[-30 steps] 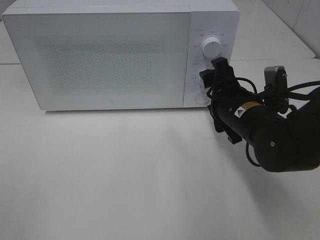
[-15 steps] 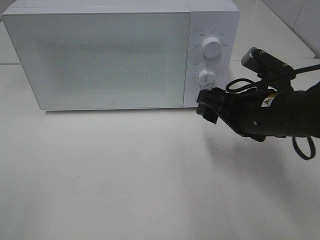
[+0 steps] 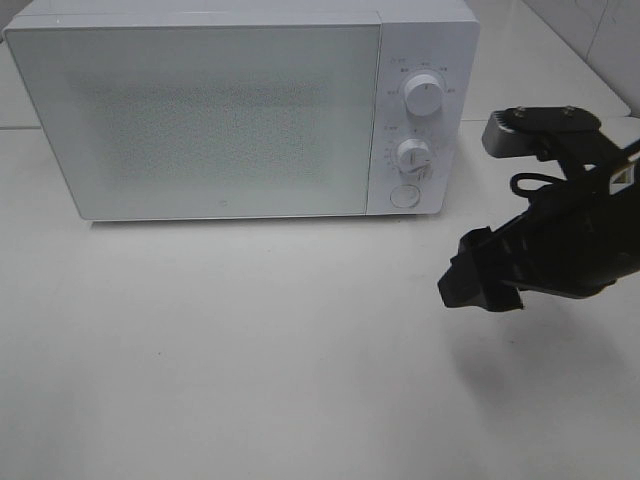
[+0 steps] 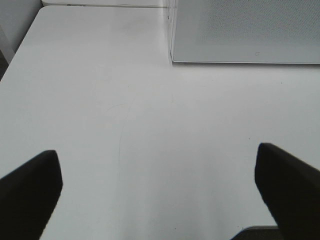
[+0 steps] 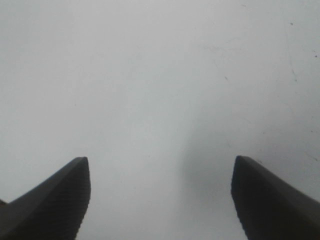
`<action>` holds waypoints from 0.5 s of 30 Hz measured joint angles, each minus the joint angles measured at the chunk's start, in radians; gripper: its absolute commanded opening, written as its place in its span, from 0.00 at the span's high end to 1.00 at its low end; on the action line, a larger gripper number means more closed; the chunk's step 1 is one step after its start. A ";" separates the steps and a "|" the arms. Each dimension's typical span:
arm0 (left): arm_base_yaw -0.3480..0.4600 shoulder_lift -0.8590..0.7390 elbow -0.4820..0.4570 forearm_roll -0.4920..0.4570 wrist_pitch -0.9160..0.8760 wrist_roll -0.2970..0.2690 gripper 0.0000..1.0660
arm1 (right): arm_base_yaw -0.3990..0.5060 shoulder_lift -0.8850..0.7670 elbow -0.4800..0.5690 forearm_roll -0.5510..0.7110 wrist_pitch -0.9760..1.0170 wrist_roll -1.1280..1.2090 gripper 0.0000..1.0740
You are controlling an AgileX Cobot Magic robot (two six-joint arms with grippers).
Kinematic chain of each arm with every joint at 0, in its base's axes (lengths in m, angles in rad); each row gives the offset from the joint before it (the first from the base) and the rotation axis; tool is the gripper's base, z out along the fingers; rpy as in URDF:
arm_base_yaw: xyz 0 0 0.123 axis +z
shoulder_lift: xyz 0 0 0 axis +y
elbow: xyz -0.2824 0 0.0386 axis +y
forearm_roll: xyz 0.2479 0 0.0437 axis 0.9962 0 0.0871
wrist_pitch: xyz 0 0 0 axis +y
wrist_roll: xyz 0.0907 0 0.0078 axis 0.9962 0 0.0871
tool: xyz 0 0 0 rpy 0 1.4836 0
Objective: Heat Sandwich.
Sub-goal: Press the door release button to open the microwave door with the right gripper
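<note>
Microwave oven (image 3: 200, 115) with door shut; the sandwich shows in no view and is presumably inside. Right end effector (image 3: 470, 285), jaws spread and empty, hangs over the surface (image 3: 250, 350) below the control panel. Left end effector (image 4: 160, 175) is likewise spread and empty. Step judged: working the controls. The next move draws the right arm back to the right, away from the control panel.

Jaws parted on both sides, nothing held.
Right arm (image 3: 575, 245) reaches in over the table's (image 3: 250, 350) right edge, right gripper (image 3: 474, 285) angled downward; left gripper (image 4: 159, 192) spread wide.
</note>
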 measured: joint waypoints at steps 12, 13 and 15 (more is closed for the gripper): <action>0.000 0.000 0.000 0.000 0.000 0.000 0.06 | -0.002 -0.404 0.000 -0.086 0.346 0.016 0.29; 0.000 0.000 0.000 0.000 0.000 0.000 0.06 | -0.002 -0.404 0.000 -0.086 0.346 0.016 0.29; 0.000 0.000 0.000 0.000 0.000 0.000 0.06 | -0.002 -0.469 0.000 -0.092 0.391 0.019 0.29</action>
